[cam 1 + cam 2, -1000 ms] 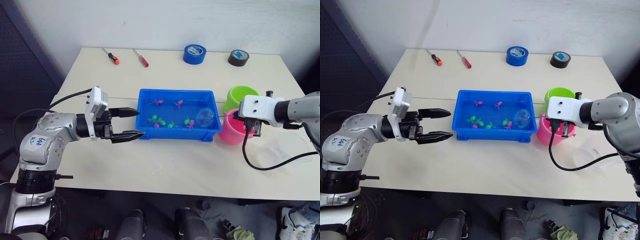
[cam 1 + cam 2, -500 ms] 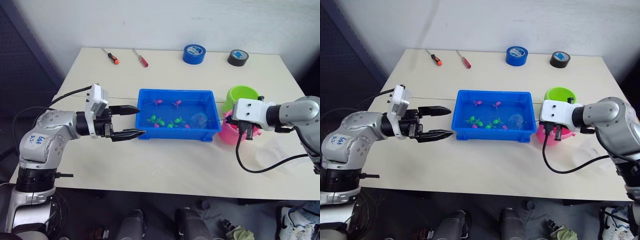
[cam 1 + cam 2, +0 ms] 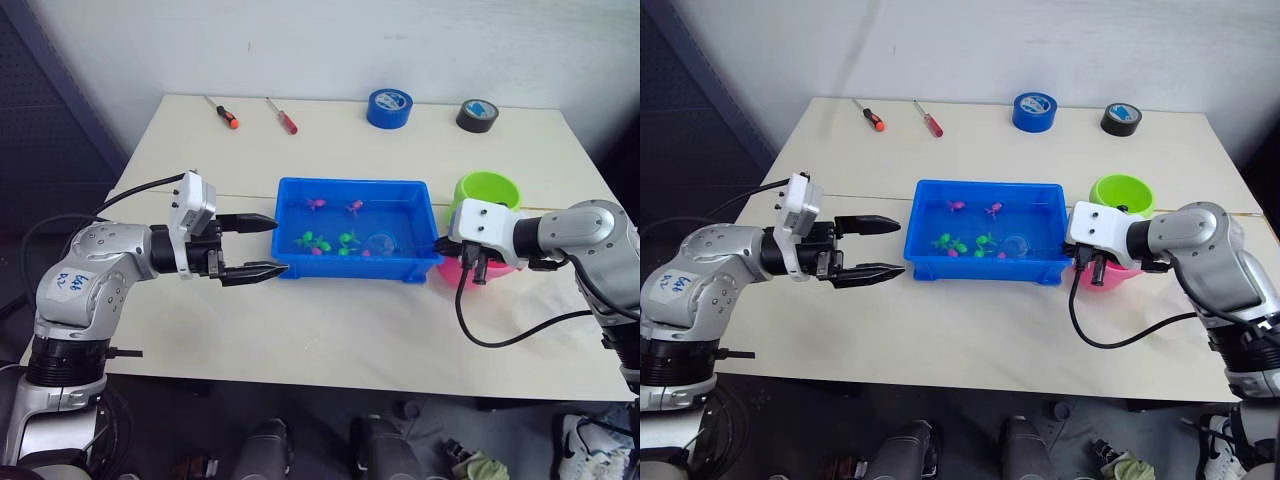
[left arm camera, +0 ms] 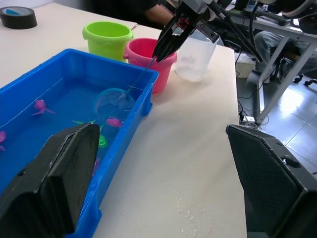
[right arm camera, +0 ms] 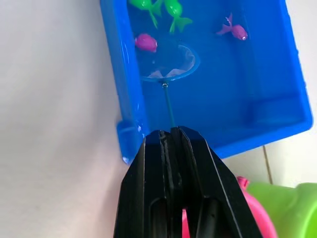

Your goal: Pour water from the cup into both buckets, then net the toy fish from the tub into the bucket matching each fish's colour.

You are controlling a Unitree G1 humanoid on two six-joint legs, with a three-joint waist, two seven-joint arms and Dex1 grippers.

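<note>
The blue tub [image 3: 352, 184] sits mid-table, holding water and several pink and green toy fish [image 3: 308, 239]. My right gripper [image 5: 170, 134] is shut on the net's wire handle at the tub's right end. The net [image 5: 168, 62] lies in the water with its hoop beside a pink fish [image 5: 145, 42]. The pink bucket [image 4: 138, 52] stands just behind that gripper, the green bucket [image 3: 485, 192] beyond it, and the transparent cup [image 4: 195, 59] next to them. My left gripper [image 3: 275, 246] hangs open at the tub's left end, holding nothing.
Two screwdrivers [image 3: 222, 112] [image 3: 281, 115] lie at the back left of the table. A blue tape roll [image 3: 389, 107] and a black tape roll [image 3: 477, 115] lie at the back right. A cable hangs in a loop under my right arm.
My right gripper has moved left to the tub's right end, and the net has dropped lower into the water and shifted left toward the fish. The left arm has stayed put.
</note>
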